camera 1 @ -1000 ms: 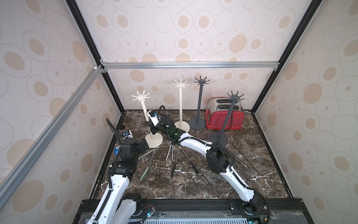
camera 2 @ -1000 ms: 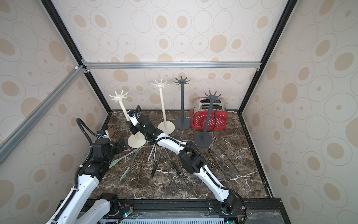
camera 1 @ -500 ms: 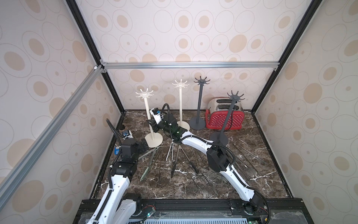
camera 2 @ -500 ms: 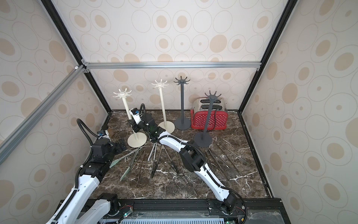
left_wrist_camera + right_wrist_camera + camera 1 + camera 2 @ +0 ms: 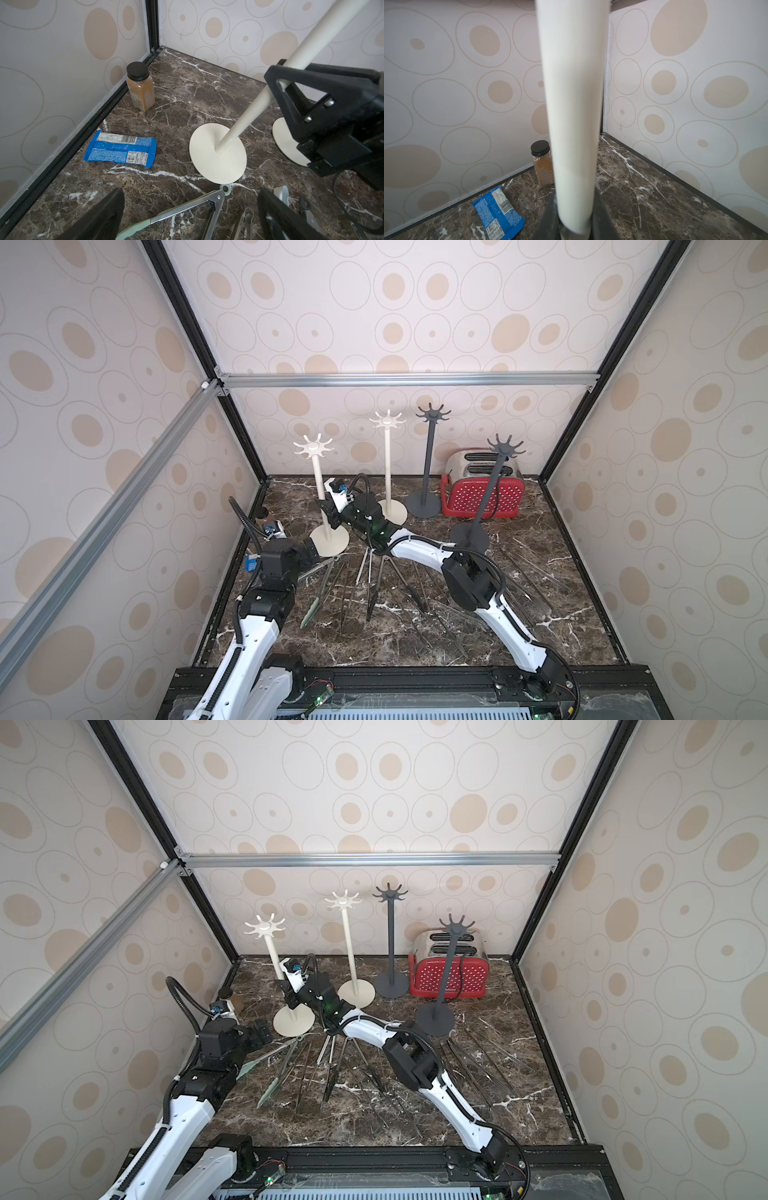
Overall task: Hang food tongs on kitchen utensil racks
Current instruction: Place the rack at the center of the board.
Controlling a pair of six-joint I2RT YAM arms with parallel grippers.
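A robot test booth: patterned wall panels (image 5: 415, 302) on aluminium framing (image 5: 407, 379) around a marble-look tabletop (image 5: 582, 635).

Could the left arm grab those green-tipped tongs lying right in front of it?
Probably yes. The left gripper, jaws open, hangs over the green-tipped tongs, which lie on the marble with nothing over them; the cream rack stands beyond.

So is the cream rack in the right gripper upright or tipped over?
Leaning: the cream rack is tilted, its base not flat on the marble, the right gripper shut around its pole.

White arms (image 5: 419, 549), black joints (image 5: 469, 585), ribbed cables (image 5: 243, 514)
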